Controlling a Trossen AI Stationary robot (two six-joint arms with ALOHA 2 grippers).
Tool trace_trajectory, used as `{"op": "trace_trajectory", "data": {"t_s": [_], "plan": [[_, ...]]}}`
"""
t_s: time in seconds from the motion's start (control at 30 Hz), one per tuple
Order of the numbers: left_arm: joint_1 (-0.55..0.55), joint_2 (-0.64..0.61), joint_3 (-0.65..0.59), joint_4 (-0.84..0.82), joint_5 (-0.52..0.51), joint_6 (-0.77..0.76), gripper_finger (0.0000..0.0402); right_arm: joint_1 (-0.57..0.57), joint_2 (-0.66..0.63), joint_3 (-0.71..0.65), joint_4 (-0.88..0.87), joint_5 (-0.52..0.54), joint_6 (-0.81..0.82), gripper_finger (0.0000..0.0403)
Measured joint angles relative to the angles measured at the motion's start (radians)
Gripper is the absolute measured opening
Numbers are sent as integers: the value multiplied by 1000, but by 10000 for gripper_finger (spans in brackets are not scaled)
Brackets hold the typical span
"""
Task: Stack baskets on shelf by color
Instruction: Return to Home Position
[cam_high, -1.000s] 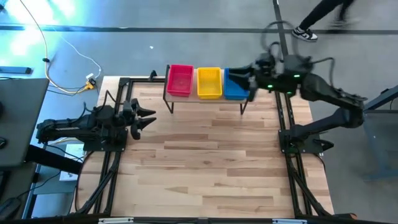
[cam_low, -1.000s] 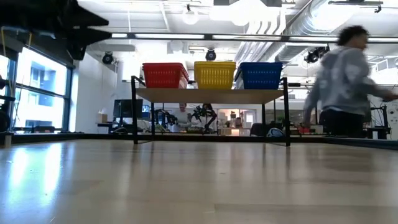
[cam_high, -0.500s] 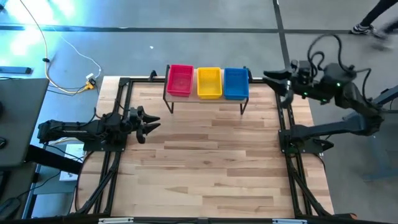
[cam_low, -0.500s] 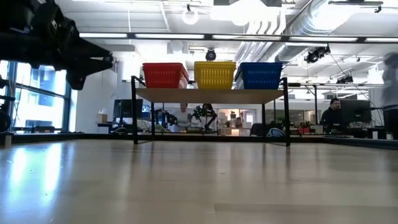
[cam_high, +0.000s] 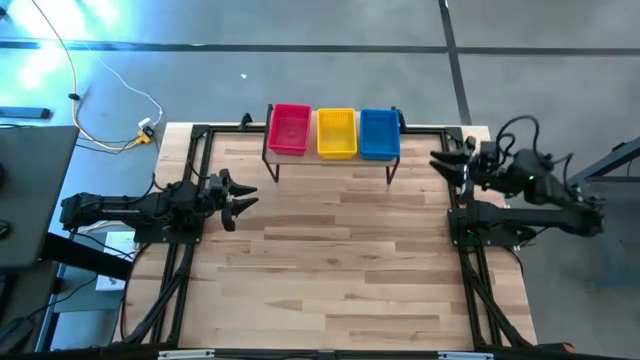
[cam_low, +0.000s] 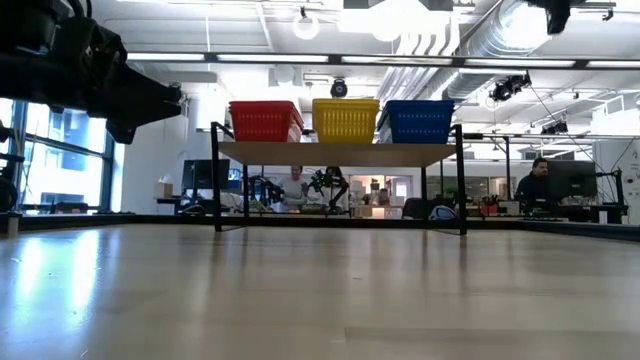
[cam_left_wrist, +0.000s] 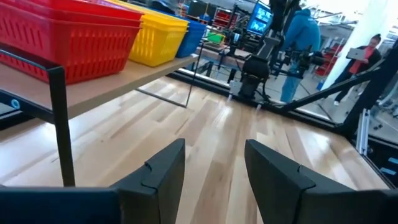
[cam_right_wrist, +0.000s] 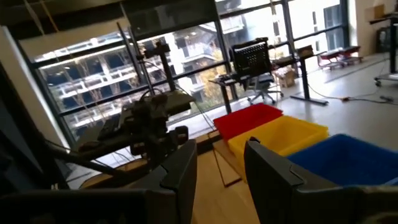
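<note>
Three stacks of mesh baskets stand side by side on the shelf (cam_high: 335, 157) at the table's far edge: red baskets (cam_high: 290, 129), yellow baskets (cam_high: 336, 133) and blue baskets (cam_high: 379, 134). The low view shows red (cam_low: 265, 120), yellow (cam_low: 346, 120) and blue (cam_low: 418, 120) resting by their bases on the plank (cam_low: 340, 152). My left gripper (cam_high: 243, 199) hovers open near the table's left edge, pointing right. My right gripper (cam_high: 440, 162) is open by the table's right edge, right of the shelf. Both wrist views show the baskets ahead: red (cam_left_wrist: 68, 31), yellow and blue (cam_right_wrist: 342, 155).
The shelf's black legs (cam_high: 272, 168) stand on the wooden tabletop (cam_high: 340, 260), whose near part is bare wood. Black arm frames run along both side edges (cam_high: 468, 230). People sit and stand in the room beyond the table (cam_low: 538, 180).
My right gripper has drawn back from over the blue stack toward the table's right edge and come down and nearer. My left gripper has dropped a little. A person walking behind the table has left the view. The baskets have stayed put.
</note>
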Motion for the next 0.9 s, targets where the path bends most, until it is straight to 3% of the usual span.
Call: {"op": "trace_trajectory", "data": {"t_s": [0.5, 0.7, 0.9], "plan": [[0, 0, 0, 0, -3, -1, 156, 0, -218, -542, 330, -64, -18, 118], [0, 0, 0, 0, -2, -1, 156, 0, -263, -661, 386, -83, 3, 118], [0, 0, 0, 0, -2, 0, 156, 0, -267, -662, 324, -96, 22, 118]]}}
